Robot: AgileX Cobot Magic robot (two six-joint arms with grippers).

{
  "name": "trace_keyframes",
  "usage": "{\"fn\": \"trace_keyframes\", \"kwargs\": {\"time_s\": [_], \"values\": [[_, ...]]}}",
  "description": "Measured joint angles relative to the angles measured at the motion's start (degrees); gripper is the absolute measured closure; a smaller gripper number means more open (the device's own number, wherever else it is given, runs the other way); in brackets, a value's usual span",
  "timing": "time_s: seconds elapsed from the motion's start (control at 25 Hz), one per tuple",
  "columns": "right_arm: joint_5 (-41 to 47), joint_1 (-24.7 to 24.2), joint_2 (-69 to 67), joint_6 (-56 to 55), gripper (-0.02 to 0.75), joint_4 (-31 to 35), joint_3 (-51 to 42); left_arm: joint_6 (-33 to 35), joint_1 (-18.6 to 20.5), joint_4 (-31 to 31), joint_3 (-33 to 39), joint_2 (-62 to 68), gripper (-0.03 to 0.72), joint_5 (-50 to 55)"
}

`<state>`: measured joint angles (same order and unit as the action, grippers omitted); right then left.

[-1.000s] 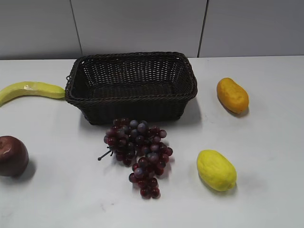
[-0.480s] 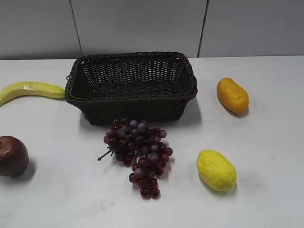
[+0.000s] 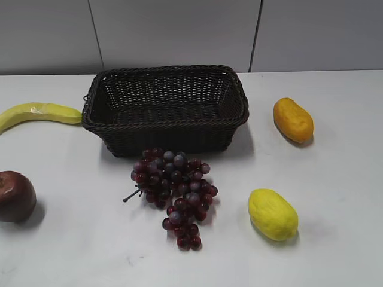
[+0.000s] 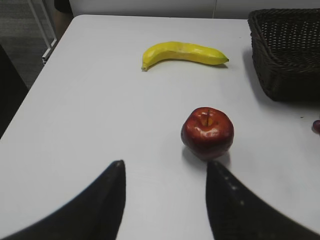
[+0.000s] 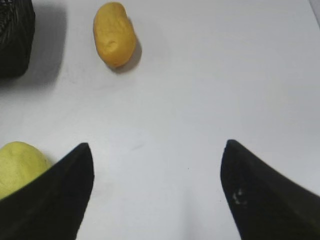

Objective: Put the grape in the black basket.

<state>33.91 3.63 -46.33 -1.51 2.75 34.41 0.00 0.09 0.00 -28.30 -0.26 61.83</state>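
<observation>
- White bench (image 3: 335, 251) under a grey panelled wall carries everything; the black basket (image 3: 166, 107) is the landmark, standing empty at the back.
- Left of the basket lies a banana (image 3: 37, 113); further forward on that side, an apple (image 3: 16, 195).
- Left end effector (image 4: 165, 200) hangs released above the bench near the apple, holding nothing.
- The grape (image 3: 175, 190) lies just in front of the basket, long axis running diagonally, tail pointing forward and right, stem (image 3: 131, 195) sticking out to the left.
- Right of the basket sit an orange fruit (image 3: 292, 119) and a yellow fruit (image 3: 272, 213).
- Right end effector (image 5: 157, 195) is spread wide and empty.
- Best approach, I judge: close across the thick upper cluster, lift clear of the rim, then release inside.
</observation>
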Motion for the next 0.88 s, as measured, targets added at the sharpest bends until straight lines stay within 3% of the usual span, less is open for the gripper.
{"fn": "trace_keyframes", "kwargs": {"time_s": [0.12, 0.28, 0.44, 0.88], "values": [[2.1, 0.0, -6.7, 3.2, 0.134, 1.2, 4.0, 0.0, 0.0, 0.0, 0.0, 0.0, 0.199, 0.0], [5.1, 0.1, -14.8, 11.1, 0.098, 7.9, 9.8, 0.0, 0.0, 0.0, 0.0, 0.0, 0.199, 0.0], [7.1, 2.6, -21.3, 14.1, 0.090, 11.6, 14.3, 0.0, 0.0, 0.0, 0.0, 0.0, 0.199, 0.0], [9.3, 20.4, -32.9, 13.0, 0.091, 12.3, 25.7, 0.0, 0.0, 0.0, 0.0, 0.0, 0.199, 0.0]]}}
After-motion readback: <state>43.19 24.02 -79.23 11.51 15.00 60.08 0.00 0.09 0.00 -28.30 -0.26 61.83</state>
